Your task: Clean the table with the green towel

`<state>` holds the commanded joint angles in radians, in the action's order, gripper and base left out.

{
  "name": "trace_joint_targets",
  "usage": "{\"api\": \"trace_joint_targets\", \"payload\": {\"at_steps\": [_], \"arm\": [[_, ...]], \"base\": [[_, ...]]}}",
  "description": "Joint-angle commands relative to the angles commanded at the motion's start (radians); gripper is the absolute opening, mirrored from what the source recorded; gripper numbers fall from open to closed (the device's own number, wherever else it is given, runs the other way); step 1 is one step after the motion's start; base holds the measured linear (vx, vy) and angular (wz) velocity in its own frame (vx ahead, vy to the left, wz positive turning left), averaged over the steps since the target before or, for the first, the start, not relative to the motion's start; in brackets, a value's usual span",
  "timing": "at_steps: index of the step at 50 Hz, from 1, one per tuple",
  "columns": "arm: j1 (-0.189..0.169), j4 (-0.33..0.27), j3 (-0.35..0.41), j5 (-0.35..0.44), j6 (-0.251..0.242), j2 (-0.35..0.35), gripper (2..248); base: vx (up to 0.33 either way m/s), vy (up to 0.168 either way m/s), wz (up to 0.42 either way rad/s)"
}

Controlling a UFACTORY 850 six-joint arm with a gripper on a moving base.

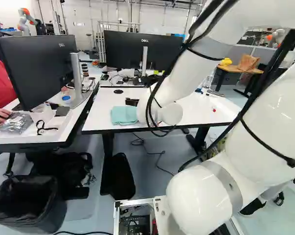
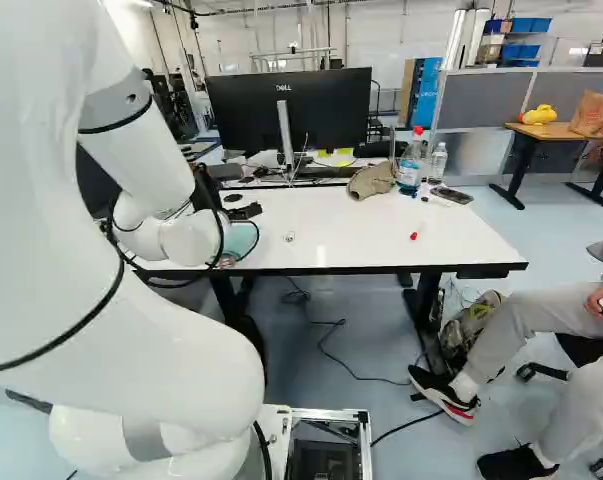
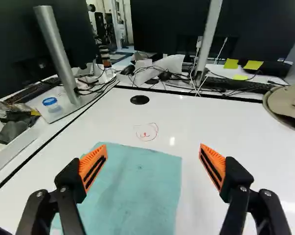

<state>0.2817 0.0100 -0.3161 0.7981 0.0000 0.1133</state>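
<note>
Above the desk (image 3: 225, 127), the claw (image 3: 153, 167) stands spread, probably to leave room for pinching up the towel (image 3: 130, 196).

I'm looking at a lab or shared office: monitors (image 1: 143, 51) on desks, grey partitions (image 2: 484, 104), another robot (image 1: 28, 20).

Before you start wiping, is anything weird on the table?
Yes: a red scribble like a little face is on the white table, just past the green towel. Tabletops aren't for drawing, so it looks odd. A small red thing lies toward the table's right end in the right base view; I can't tell what.
</note>
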Motion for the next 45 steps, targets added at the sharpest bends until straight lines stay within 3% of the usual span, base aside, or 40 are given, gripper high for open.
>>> {"api": "trace_joint_targets", "payload": {"at_steps": [15,45], "arm": [[0.045,0.015,-0.037,-0.077,0.000,-0.039,247],[0.065,0.046,-0.058,-0.230,0.000,-0.060,247]], "base": [[0.000,0.000,0.000],[0.000,0.000,0.000]]}}
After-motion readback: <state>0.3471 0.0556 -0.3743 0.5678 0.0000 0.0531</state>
